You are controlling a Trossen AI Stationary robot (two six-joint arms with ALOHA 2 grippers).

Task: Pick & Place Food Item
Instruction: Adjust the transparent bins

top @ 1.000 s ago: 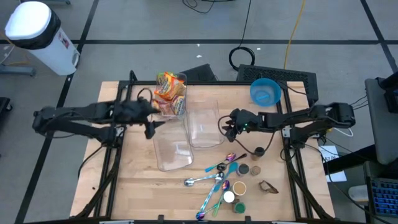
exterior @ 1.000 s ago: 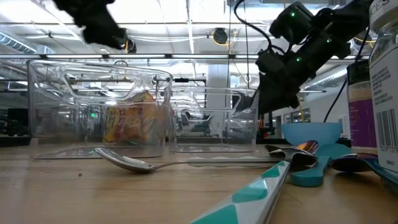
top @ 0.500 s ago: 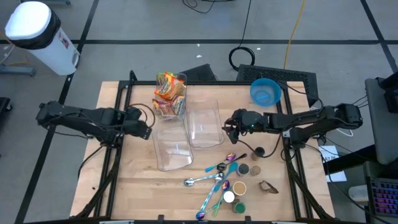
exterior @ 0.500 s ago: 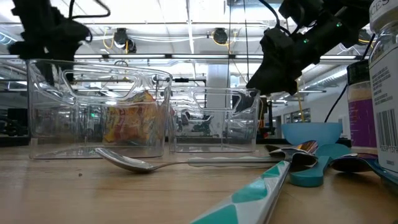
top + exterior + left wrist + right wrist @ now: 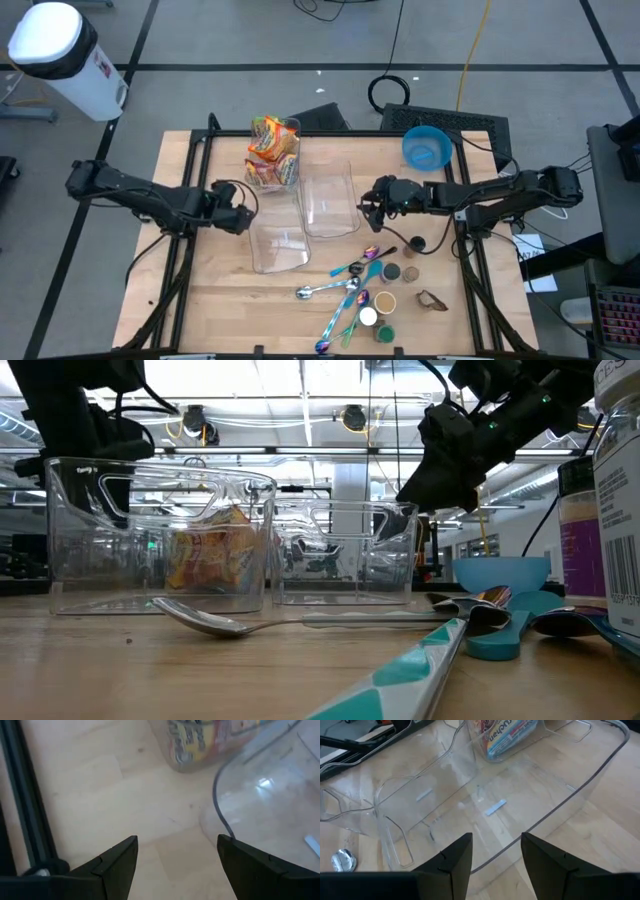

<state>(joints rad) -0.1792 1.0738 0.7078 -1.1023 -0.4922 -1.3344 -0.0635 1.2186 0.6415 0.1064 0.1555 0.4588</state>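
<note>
Colourful crinkly snack packets [image 5: 272, 148] sit inside a clear plastic tub [image 5: 280, 170] at the far-centre of the wooden table [image 5: 200, 290], w/ two more clear plastic bins nearby: one nearer & left [image 5: 277, 238], one to the right [image 5: 330, 198]. Left gripper [image 5: 240, 215] hangs just left of the nearer-left bin, jaws spread & holding nothing; right gripper [image 5: 372, 199] is at the right edge of the right-hand bin, fingers also apart & empty. Near-right of the bins lie metal & teal spoons [image 5: 345, 285] and small round spice jars [image 5: 385, 300], w/ a blue plastic bowl [image 5: 427, 148] at the far right.
</note>
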